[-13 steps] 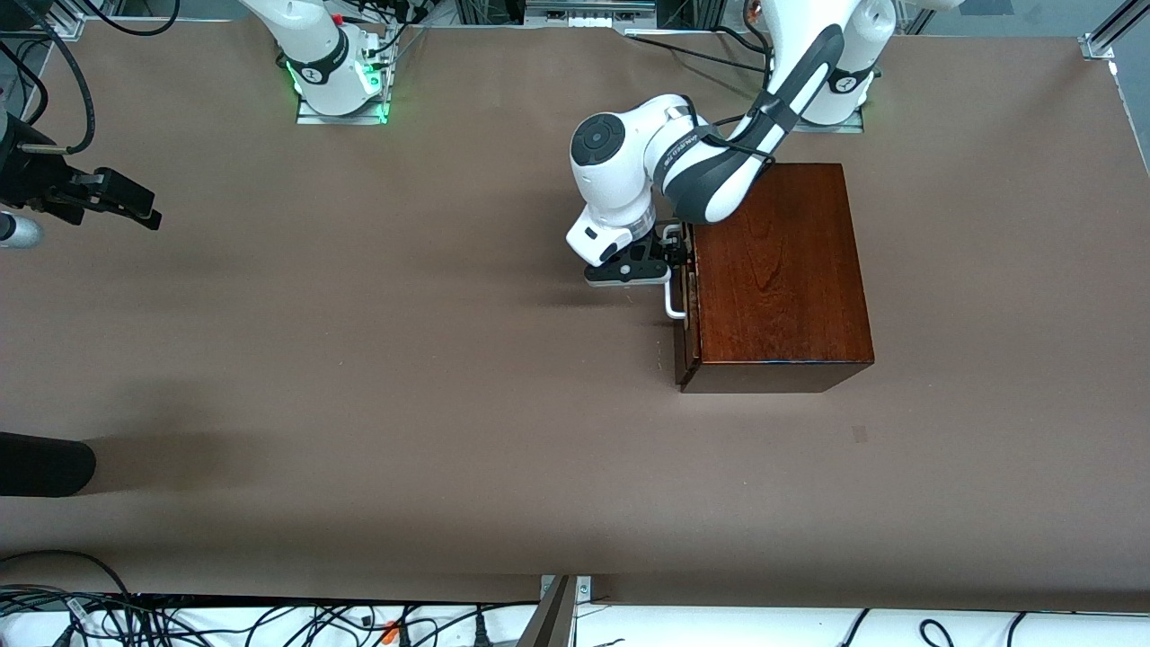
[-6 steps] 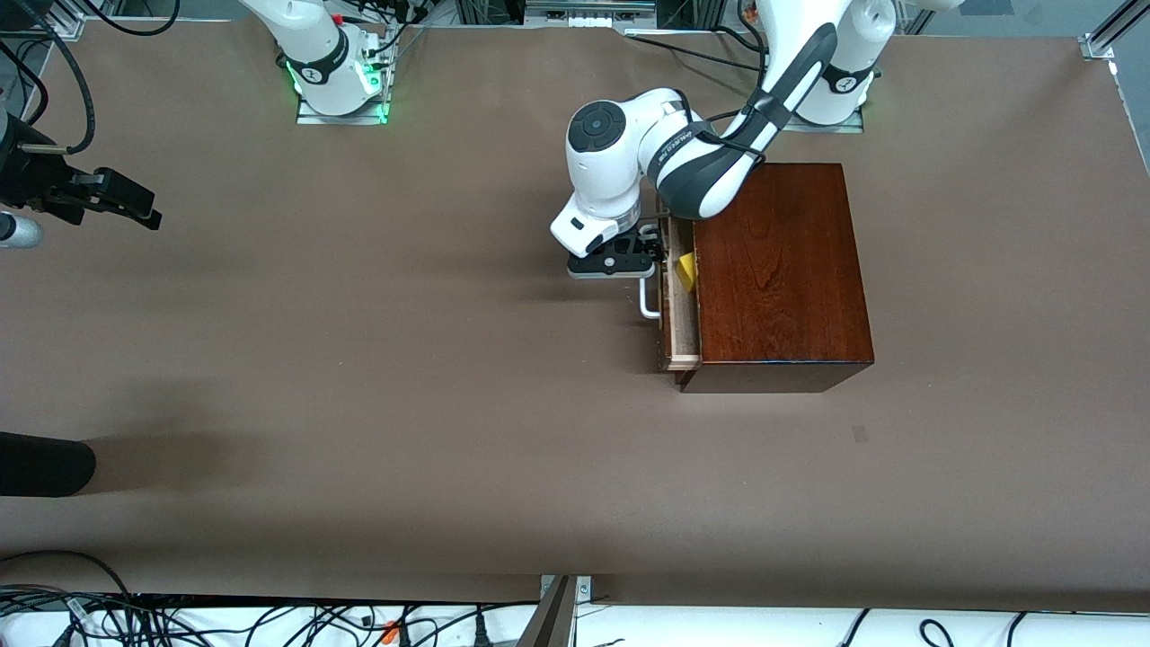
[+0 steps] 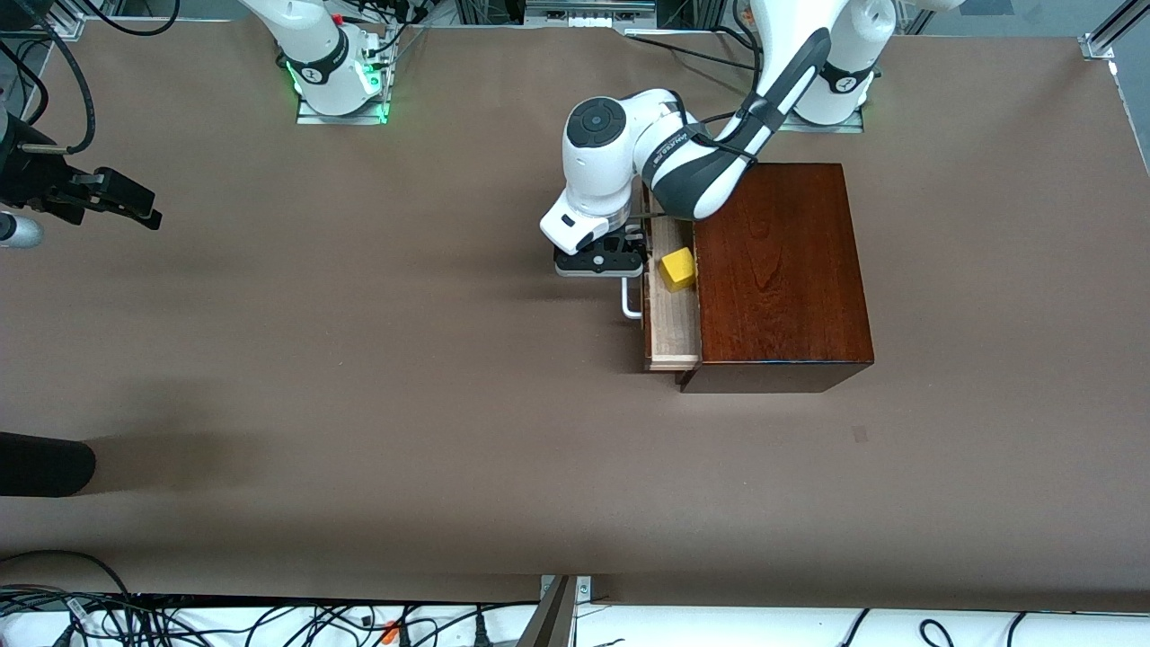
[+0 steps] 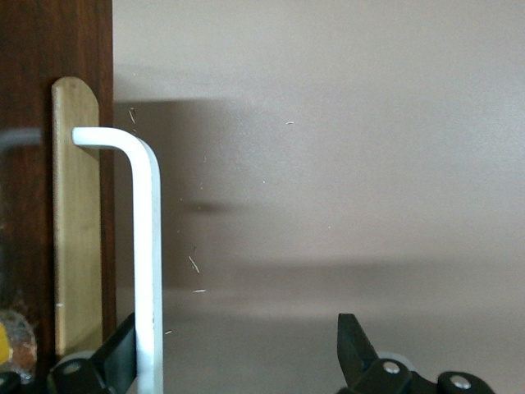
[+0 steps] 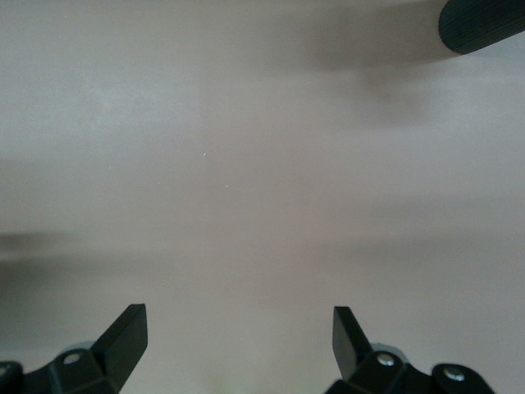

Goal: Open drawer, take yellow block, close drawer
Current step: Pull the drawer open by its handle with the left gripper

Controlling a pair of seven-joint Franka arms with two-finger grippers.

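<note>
The drawer (image 3: 672, 325) stands partly out of the mahogany box (image 3: 777, 270), toward the right arm's end of the table. The yellow block (image 3: 677, 269) lies in its pale wood tray. My left gripper (image 3: 636, 255) is at the white handle (image 3: 630, 304), open. In the left wrist view the handle bar (image 4: 148, 246) lies against one finger, inside the wide jaws of the left gripper (image 4: 238, 332), and the drawer's dark front (image 4: 33, 82) is beside it. My right gripper (image 3: 142, 212) waits open and empty at the right arm's end of the table; it also shows in the right wrist view (image 5: 239, 324).
A black rounded object (image 3: 45, 463) lies at the table's edge at the right arm's end, nearer the front camera; it also shows in the right wrist view (image 5: 480, 25). Cables run along the table's near edge (image 3: 269, 620).
The drawer has slid out of the box toward the right arm's end, drawn by my left gripper at the handle. The yellow block has come into full view. The right arm has not moved.
</note>
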